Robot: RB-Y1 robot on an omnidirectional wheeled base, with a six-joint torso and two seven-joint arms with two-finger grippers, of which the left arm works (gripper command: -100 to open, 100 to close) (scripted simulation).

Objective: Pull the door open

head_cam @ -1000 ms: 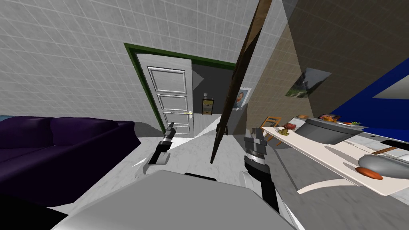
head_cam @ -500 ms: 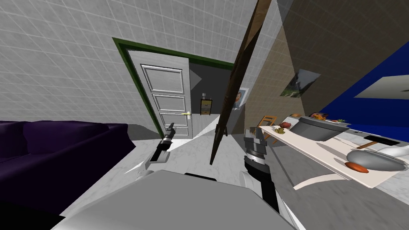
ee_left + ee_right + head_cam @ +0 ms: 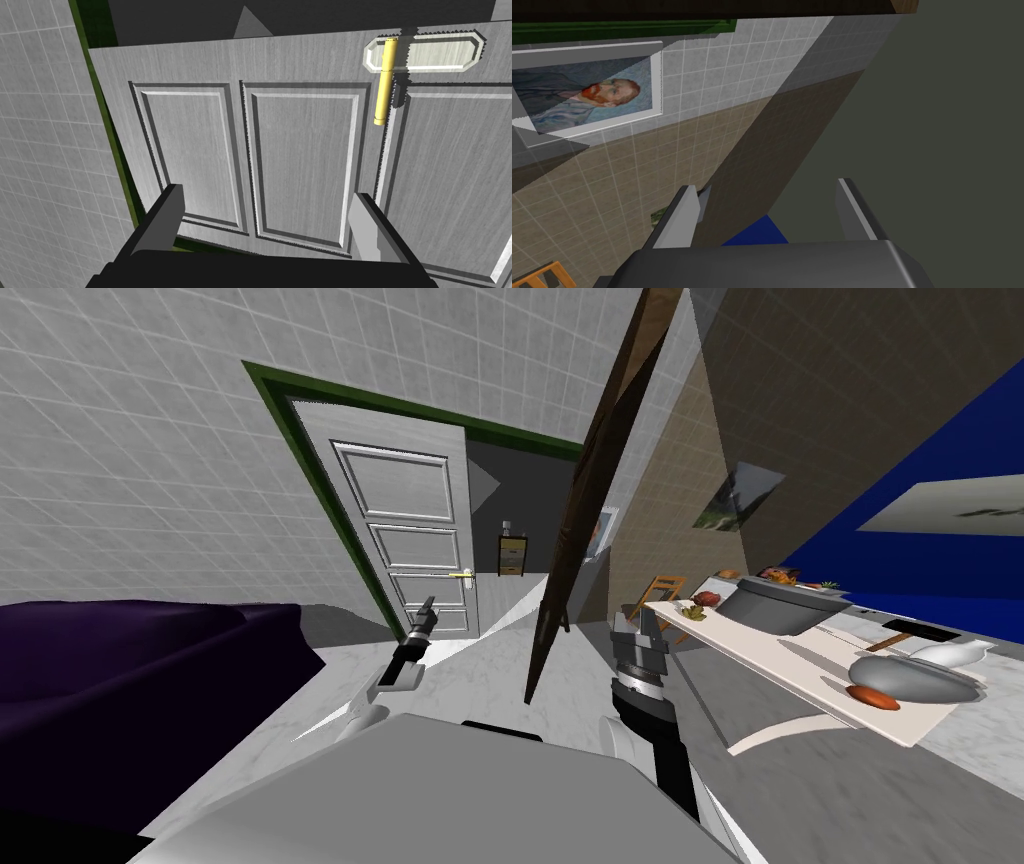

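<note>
A light grey panelled door (image 3: 405, 523) stands in a green frame (image 3: 300, 478), with a dark gap along its handle side. Its yellow lever handle (image 3: 462, 575) sits at mid height. My left gripper (image 3: 427, 606) is held out toward the door's lower panels, a short way below and left of the handle. The left wrist view shows the door (image 3: 300, 150) close ahead and the handle (image 3: 384, 82) off to one side beyond one finger. That gripper (image 3: 267, 220) is open and holds nothing. My right gripper (image 3: 640, 623) hangs open (image 3: 767, 215) further right.
A dark purple sofa (image 3: 120, 678) lies to the left. A thin brown door leaf (image 3: 575, 518) stands edge-on between the arms. A white table (image 3: 800, 668) with a pot and bowls is at the right, a wooden chair (image 3: 660, 593) behind it. A small cabinet (image 3: 511, 555) shows through the doorway.
The whole head view has shifted: the door has grown and slid left, and the sofa and table have slid too, so I have moved nearer. Both arms keep their pose.
</note>
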